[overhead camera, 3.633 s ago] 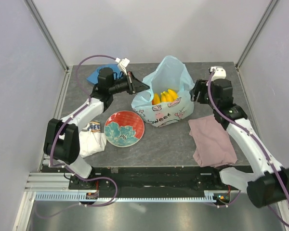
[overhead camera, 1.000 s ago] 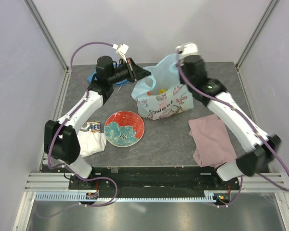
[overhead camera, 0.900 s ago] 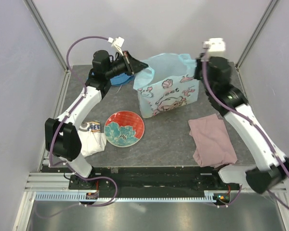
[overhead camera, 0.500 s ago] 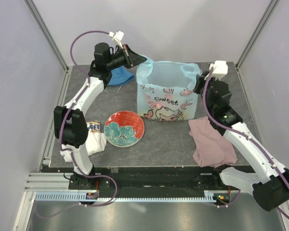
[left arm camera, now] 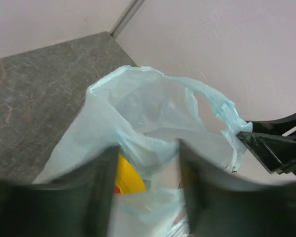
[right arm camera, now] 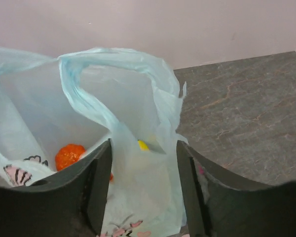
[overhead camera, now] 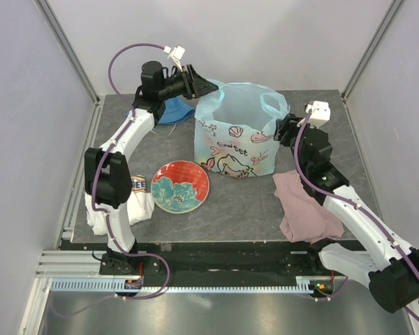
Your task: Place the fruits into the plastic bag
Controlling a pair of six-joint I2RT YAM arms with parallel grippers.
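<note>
The light-blue plastic bag [overhead camera: 239, 139] stands upright and wide open at the back middle of the table. Inside it, the left wrist view shows a yellow banana [left arm camera: 130, 176]. The right wrist view shows an orange-red fruit [right arm camera: 69, 156] and a yellow tip [right arm camera: 143, 144] in the bag. My left gripper [overhead camera: 209, 86] hovers at the bag's left rim, open, with the thin rim [left arm camera: 138, 143] loose between its blurred fingers. My right gripper [overhead camera: 280, 130] is open at the right side, and the handle [right arm camera: 108, 79] hangs slack between its fingers. The green fruit is hidden.
A red-rimmed floral plate [overhead camera: 180, 186] lies in front of the bag on the left. A pink cloth [overhead camera: 307, 206] lies on the right under my right arm. A blue hat [overhead camera: 173, 112] sits behind my left arm. A white bundle [overhead camera: 131, 204] lies at the near left.
Both grippers have gone from shut on the bag's handles to open. The bag has come up from its slumped state and now stands upright. My right arm has risen a little.
</note>
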